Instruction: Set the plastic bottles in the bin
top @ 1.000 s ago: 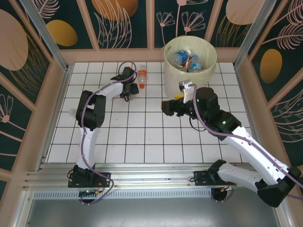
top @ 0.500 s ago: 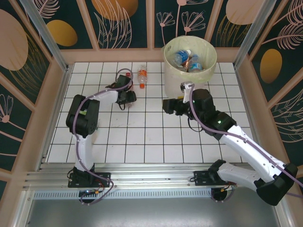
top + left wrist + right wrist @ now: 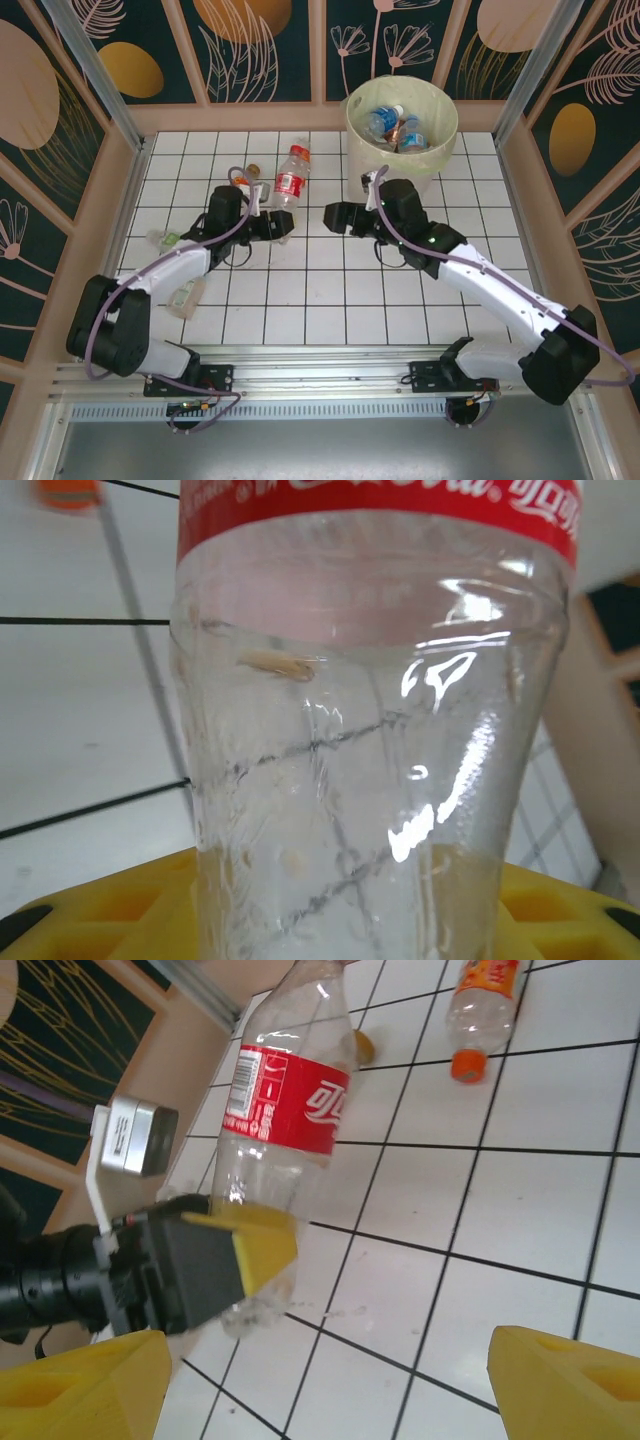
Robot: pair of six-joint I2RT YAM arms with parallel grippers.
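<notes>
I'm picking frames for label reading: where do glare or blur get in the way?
Left wrist: the red-label bottle sits very close, white glare streaks on its clear wall, the orange cap behind it blurred. Right wrist: that bottle's label is sharp, but the yellow fingertips of the right claw are soft. Top external: evenly lit, no strong glare.

Red-label bottle point(image 3: 275, 1130): clear plastic, glossy, creased; printed film label.
Left gripper fingers point(image 3: 255, 1245): yellow plastic, matt.
Table point(image 3: 300, 290): white tiles, smooth, faint sheen.
Bin point(image 3: 440, 150): pale plastic wall, matt; thin liner film over rim.
Rail point(image 3: 320, 372), table's near edge: bare ribbed metal.
</notes>
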